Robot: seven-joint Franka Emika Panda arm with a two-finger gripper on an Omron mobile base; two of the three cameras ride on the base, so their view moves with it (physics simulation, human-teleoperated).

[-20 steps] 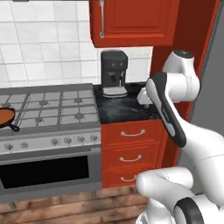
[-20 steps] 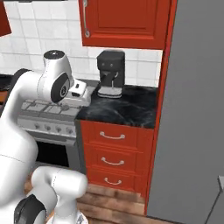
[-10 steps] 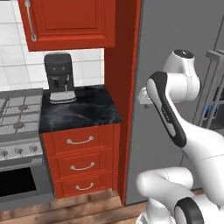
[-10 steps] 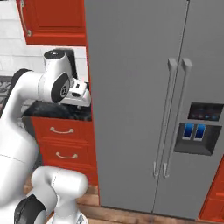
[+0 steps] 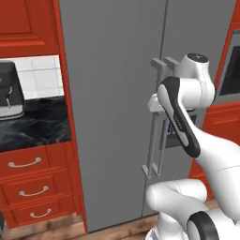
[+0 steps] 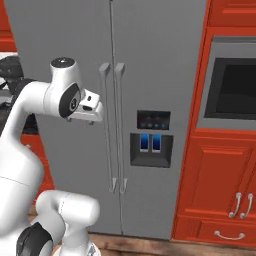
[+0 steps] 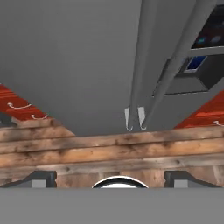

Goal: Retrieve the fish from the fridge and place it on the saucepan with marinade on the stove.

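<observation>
Left base view: the fridge takes the middle of the frame, both grey doors shut, with its two bar handles running down right of centre.
Arm: it rises from the lower right, and its white elbow stands in front of the handles and the dispenser panel (so part of them is hidden here).
Left side: a dark counter with a black coffee machine at the left edge, white tiles behind it, red drawers below.
Right base view: the fridge again, with the handles in the centre and the dispenser panel just to the right of them, two blue lights on it.
Right side: a red cabinet with a dark built-in oven window in the upper right.
Gripper: its white hand is in the left middle, near the left handle but apart from it.
Hand view: the two dark finger tips stand far apart at the bottom corners, so the gripper is wide open with nothing between the tips.
Ahead of the hand: the handle ends above a wooden floor.
Inside of the fridge: cannot tell, the doors hide it.
</observation>
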